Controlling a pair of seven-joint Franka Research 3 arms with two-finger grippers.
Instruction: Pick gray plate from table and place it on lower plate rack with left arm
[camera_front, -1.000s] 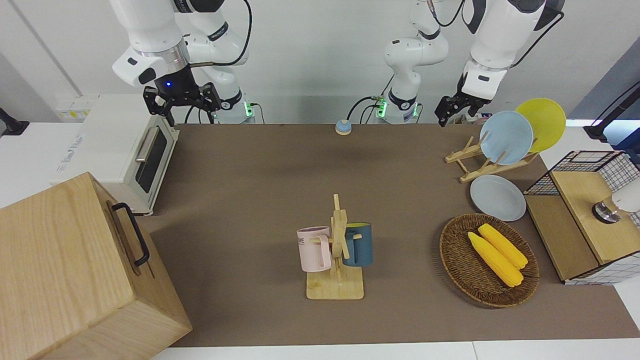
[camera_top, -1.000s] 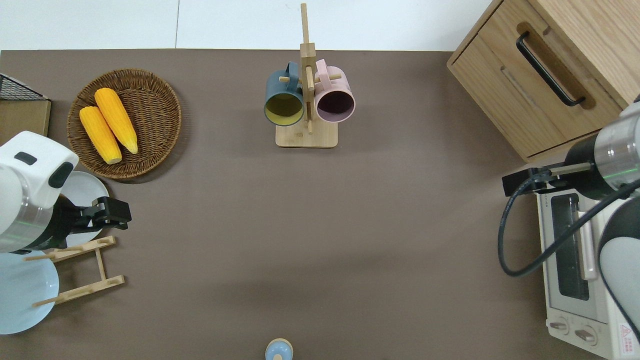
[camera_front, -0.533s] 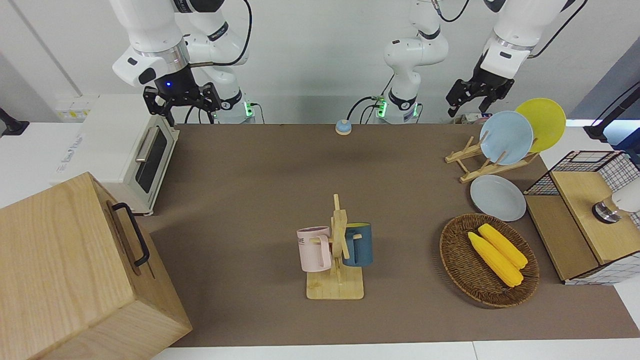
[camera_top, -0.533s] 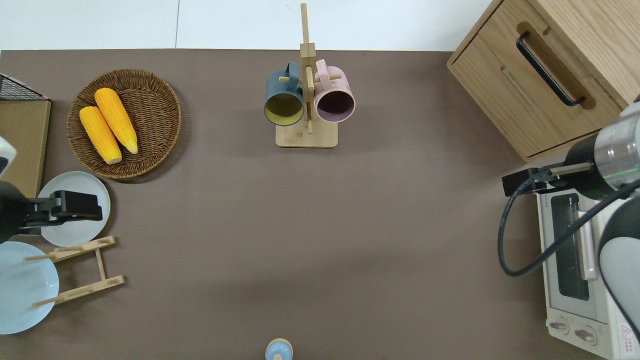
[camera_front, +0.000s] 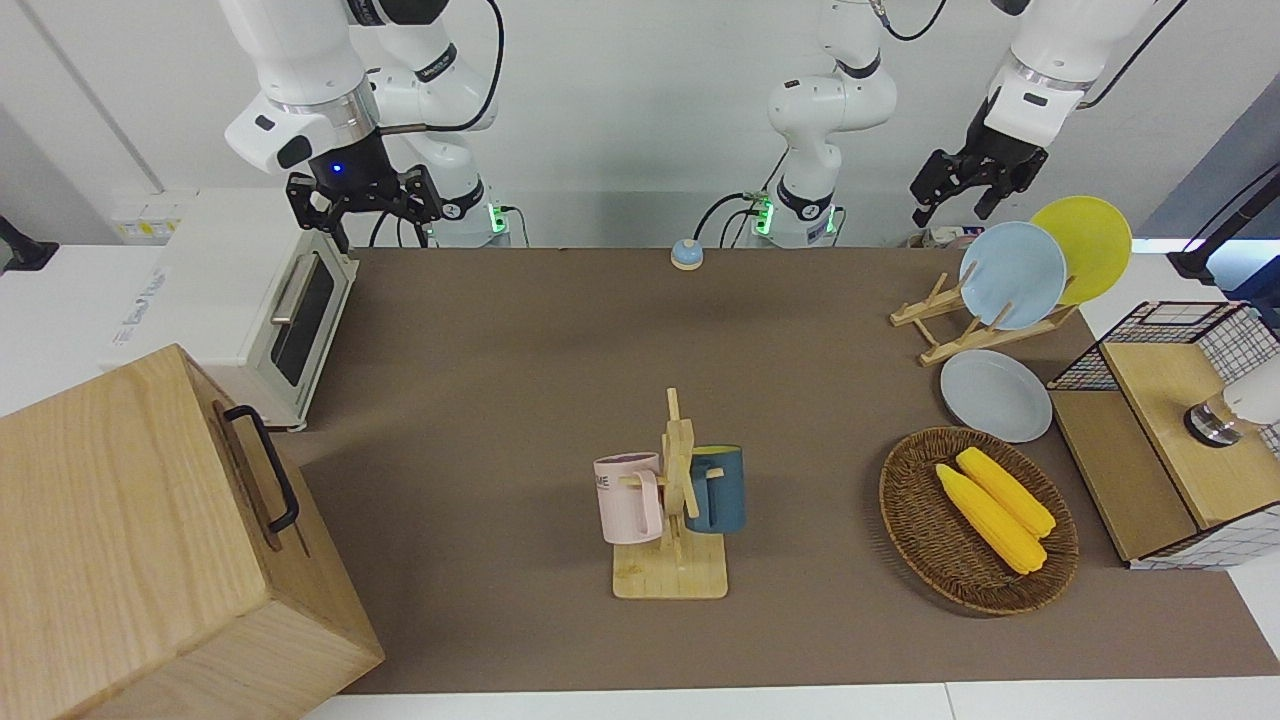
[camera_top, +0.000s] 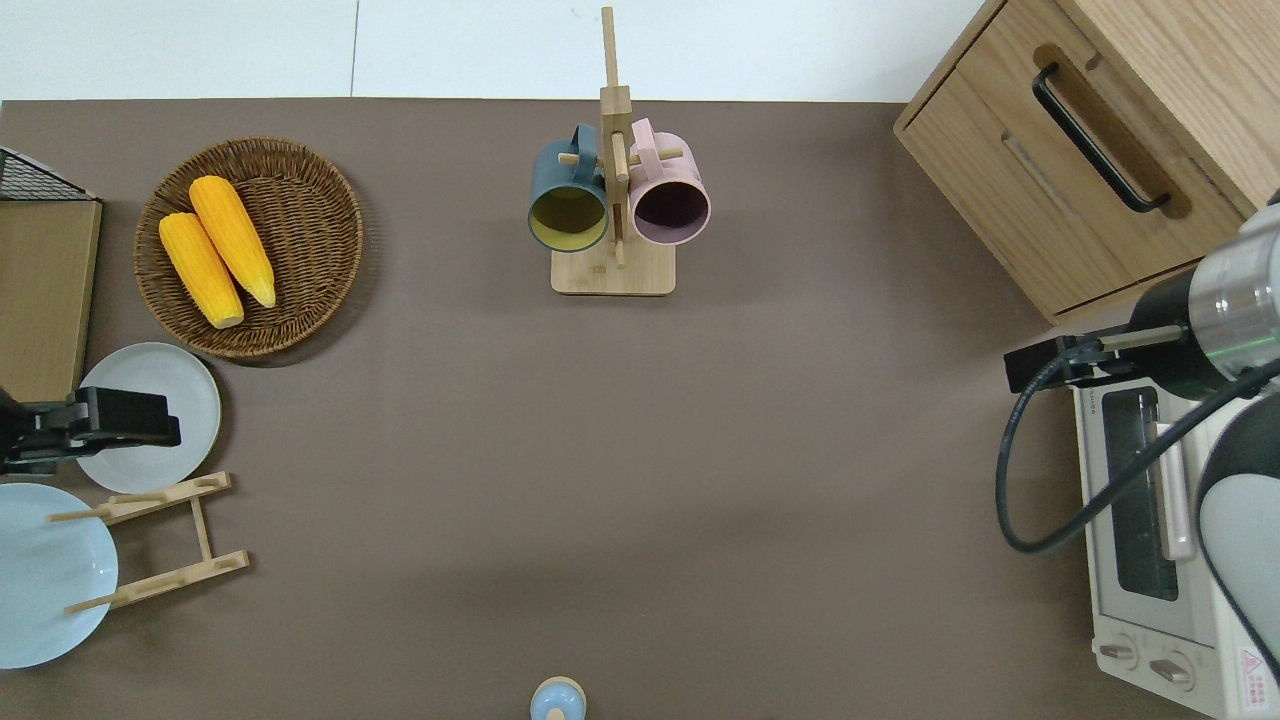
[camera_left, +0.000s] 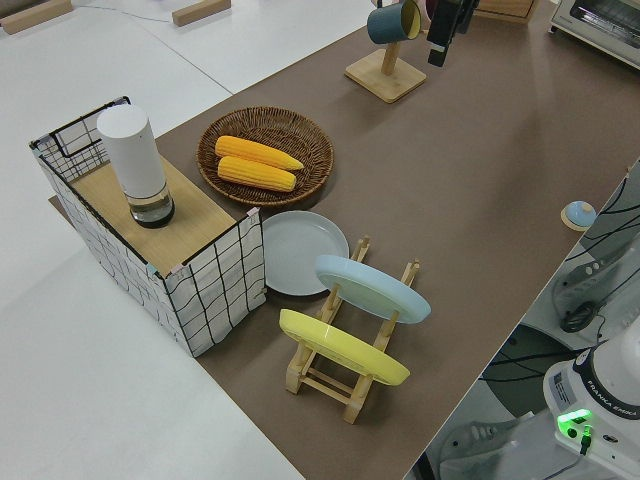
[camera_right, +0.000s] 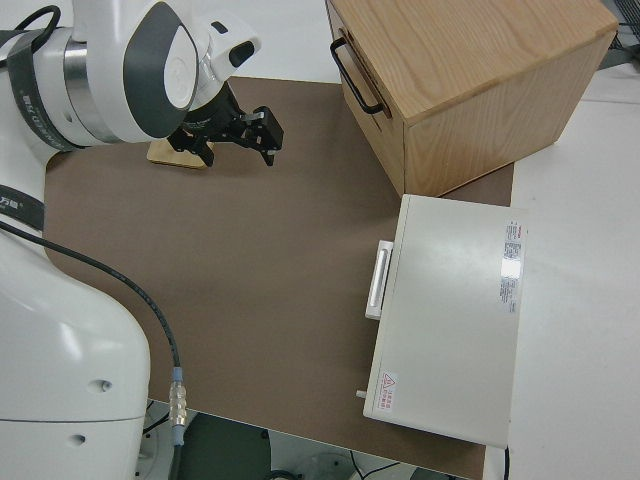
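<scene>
Plate rack (camera_front: 975, 325) is the landmark, standing on the table (camera_front: 520, 380) toward the left arm's end. A blue plate (camera_front: 1012, 274) and a yellow plate (camera_front: 1085, 247) lean in its slots, the yellow one farther toward the table's end. Gray plate (camera_top: 150, 416) lies flat on the table just beside the rack, farther from the robots than it, its rim close to the rack's rail without clearly touching. A wicker basket (camera_top: 330, 200) with two corn cobs (camera_top: 218, 250) sits farther from the robots again, near the gray plate. A wire crate (camera_left: 215, 295) with a white canister (camera_left: 135, 165) on its wooden top stands at the table's end beside the gray plate.

Left gripper (camera_top: 130, 418) is up in the air, over the bare table beside the gray plate, toward the table's middle; in the front view its fingers (camera_front: 922, 210) look spread and hold nothing. The right arm is parked, and the fingers of the right gripper (camera_front: 365, 205) stand open.

Well apart from the rack, mid-table, a mug tree (camera_front: 675, 500) carries a pink mug (camera_front: 628, 497) and a blue mug (camera_front: 718, 488).
</scene>
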